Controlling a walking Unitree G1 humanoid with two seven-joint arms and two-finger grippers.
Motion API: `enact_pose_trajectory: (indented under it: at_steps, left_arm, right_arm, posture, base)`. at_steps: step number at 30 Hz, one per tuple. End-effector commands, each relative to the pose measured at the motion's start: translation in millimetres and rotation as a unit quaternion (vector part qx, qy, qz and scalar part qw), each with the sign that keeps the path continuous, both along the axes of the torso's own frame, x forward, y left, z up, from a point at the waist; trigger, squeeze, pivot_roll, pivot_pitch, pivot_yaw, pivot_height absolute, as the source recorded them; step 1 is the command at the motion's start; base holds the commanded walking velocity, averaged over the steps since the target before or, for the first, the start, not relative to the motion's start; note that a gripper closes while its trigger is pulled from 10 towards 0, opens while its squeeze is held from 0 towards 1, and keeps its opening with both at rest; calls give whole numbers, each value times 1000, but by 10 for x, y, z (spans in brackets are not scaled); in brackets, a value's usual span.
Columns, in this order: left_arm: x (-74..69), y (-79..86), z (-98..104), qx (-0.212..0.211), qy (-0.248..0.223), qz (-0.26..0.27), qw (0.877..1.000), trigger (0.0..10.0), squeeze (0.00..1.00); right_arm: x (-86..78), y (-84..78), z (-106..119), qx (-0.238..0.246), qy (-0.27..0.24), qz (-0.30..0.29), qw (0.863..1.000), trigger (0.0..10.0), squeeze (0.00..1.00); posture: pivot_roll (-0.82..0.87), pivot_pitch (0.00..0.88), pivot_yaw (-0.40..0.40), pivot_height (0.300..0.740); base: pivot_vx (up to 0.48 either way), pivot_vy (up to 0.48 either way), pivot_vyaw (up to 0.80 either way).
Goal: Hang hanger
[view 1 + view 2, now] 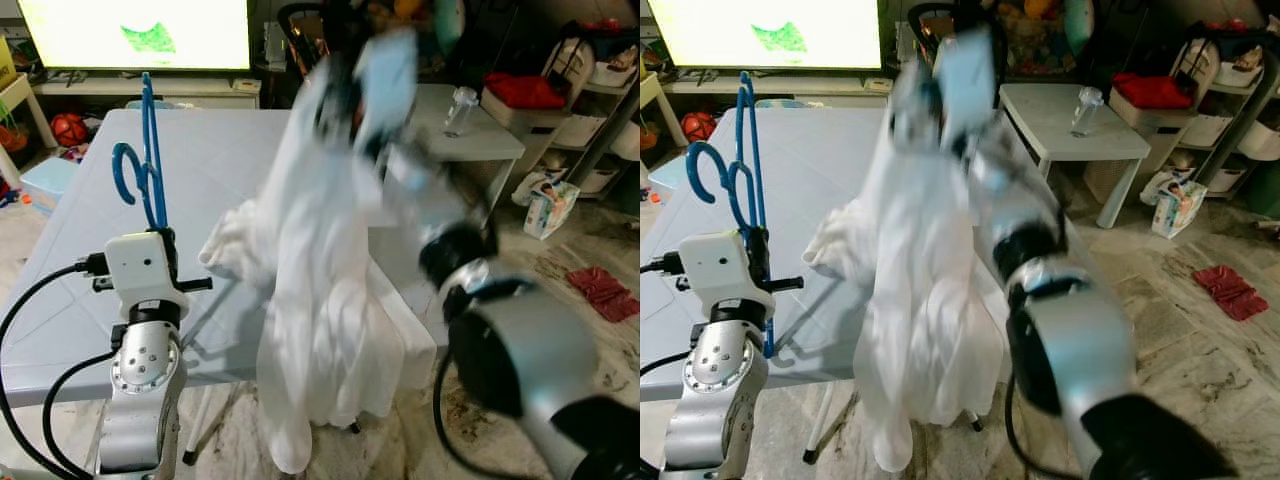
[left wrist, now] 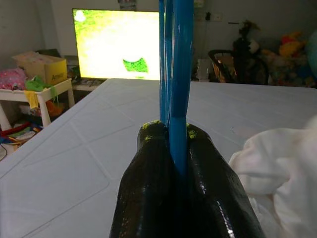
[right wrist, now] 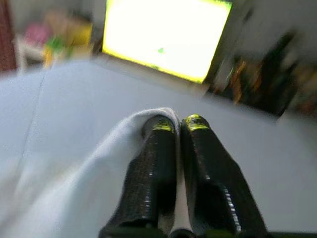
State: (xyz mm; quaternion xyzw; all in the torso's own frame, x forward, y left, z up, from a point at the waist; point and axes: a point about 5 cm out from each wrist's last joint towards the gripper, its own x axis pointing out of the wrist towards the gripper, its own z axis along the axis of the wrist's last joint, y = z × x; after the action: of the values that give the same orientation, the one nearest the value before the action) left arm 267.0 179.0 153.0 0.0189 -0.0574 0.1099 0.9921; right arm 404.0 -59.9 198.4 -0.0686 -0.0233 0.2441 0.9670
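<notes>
Grey table (image 1: 90, 300) spans the view from 9 to 12 o'clock. Lit TV screen (image 1: 135, 32) at 11 o'clock behind it. White garment (image 1: 320, 300) hangs at centre, upper part lifted above the table, lower folds draping past the table's near edge; one bunch lies on the tabletop. Right gripper (image 3: 177, 130), blurred, at 12 o'clock, fingers pinched tight on the garment's cloth. Left gripper (image 2: 171, 141) at 8 o'clock, fingers clamped on the blue hanger (image 1: 148, 160), which stands upright, hook partway up curling toward 9 o'clock.
</notes>
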Motion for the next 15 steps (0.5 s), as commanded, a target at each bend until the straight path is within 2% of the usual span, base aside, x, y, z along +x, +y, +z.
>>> enact_pose_trajectory:
  at_steps: [1, 2, 6, 8, 10, 11, 15]
  left_arm:
    - [-31, -8, -264, -7, 65, 3, 998, 10000, 0]
    - [-29, -14, -265, -7, 65, 0, 998, 10000, 0]
    - [-29, -18, -266, -7, 66, -1, 998, 10000, 0]
    - [-25, -11, -266, -5, 65, -2, 998, 10000, 0]
    - [-33, 8, -274, -4, 67, -2, 998, 10000, 0]
    - [-33, 8, -274, -4, 67, -2, 998, 10000, 0]
    - [-42, 1, -286, -5, 69, -2, 998, 10000, 0]
  right_arm:
    - [42, -137, 79, -3, -3, -5, 1000, 10000, 1000]
    - [38, -187, 32, -1, 12, 2, 1000, 10000, 1000]
    - [26, -218, -19, -8, 28, 18, 999, 10000, 1000]
    - [-16, -288, -41, -14, 36, 84, 996, 10000, 1000]
    - [-99, -422, -78, -29, 52, 167, 984, 10000, 1000]
    - [-99, -422, -78, -29, 52, 167, 984, 10000, 1000]
    - [-252, -642, -157, -28, 86, 248, 965, 10000, 1000]
  posture:
    - [112, 0, -115, 740]
    - [112, 0, -114, 740]
    - [112, 0, -113, 740]
    - [112, 0, -111, 740]
    - [108, 0, -110, 740]
    - [108, 0, -110, 740]
    - [100, 0, -110, 740]
  base:
    - [0, 0, 0]
    - [0, 0, 0]
    - [0, 0, 0]
    - [0, 0, 0]
    - [0, 0, 0]
    - [0, 0, 0]
    - [0, 0, 0]
